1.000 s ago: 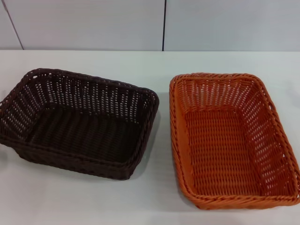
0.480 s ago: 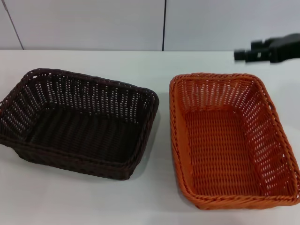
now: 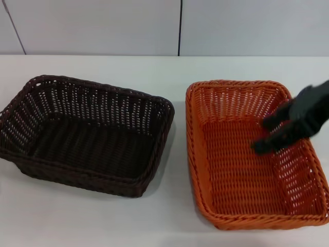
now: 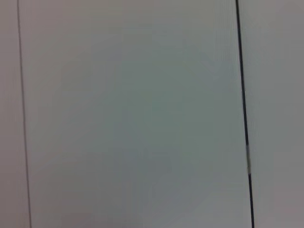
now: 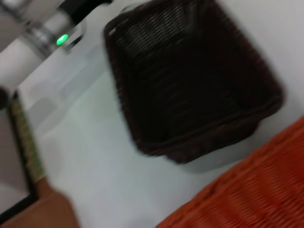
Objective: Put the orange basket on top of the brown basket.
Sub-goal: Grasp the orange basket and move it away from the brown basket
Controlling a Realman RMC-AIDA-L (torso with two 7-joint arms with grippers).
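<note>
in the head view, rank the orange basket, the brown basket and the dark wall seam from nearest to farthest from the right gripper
1. The orange basket, on the robot's right: the right gripper reaches in over its right rim and is above its inside.
2. The dark wall seam, behind the table, up and left of the gripper.
3. The brown basket, on the left side; only its near rim rivals the seam.

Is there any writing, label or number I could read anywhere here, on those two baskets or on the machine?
None can be read.
The orange basket and the brown basket carry no label or print.
The right gripper, over the orange basket, shows no marking.
A green light glows in the right wrist view, with no text by it.
</note>
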